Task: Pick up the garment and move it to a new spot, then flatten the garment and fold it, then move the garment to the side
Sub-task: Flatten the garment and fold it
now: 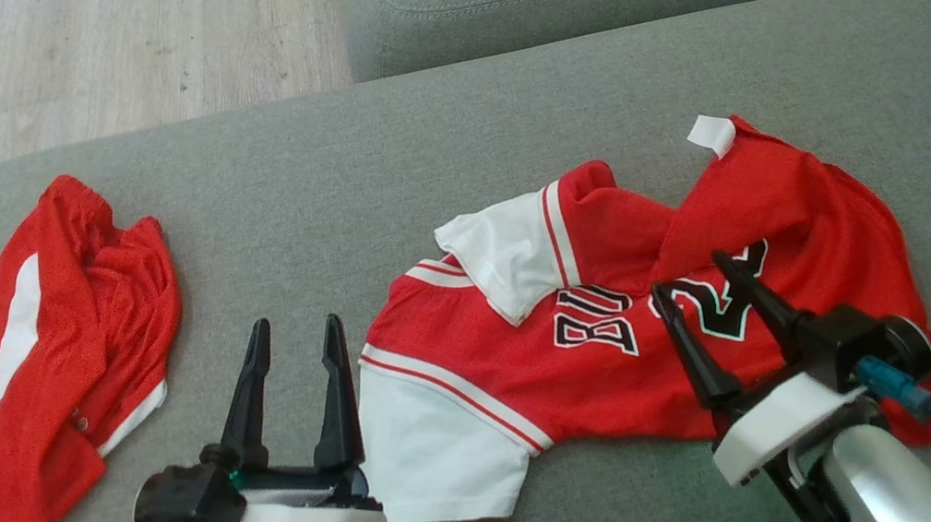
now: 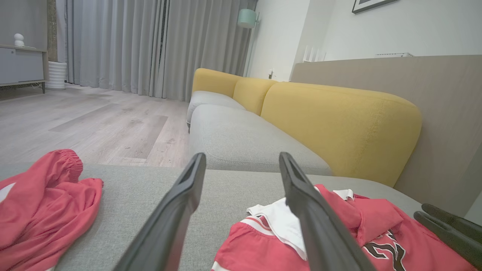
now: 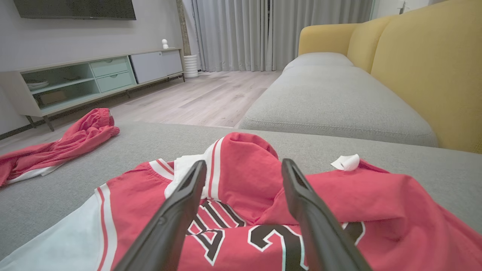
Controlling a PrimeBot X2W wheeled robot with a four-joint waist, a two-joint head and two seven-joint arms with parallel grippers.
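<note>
The jersey lies crumpled on the grey sofa, not yet flat; the right gripper hovers over its lettering, the left gripper just beside its white sleeve, both with fingers spread and empty, seemingly poised to take two points.

Support: grey sofa seat, fabric-covered.
Jersey: red and white jersey, crumpled on the seat.
Shorts: red shorts, white-striped, bunched on the seat, well apart to the jersey's left.
</note>
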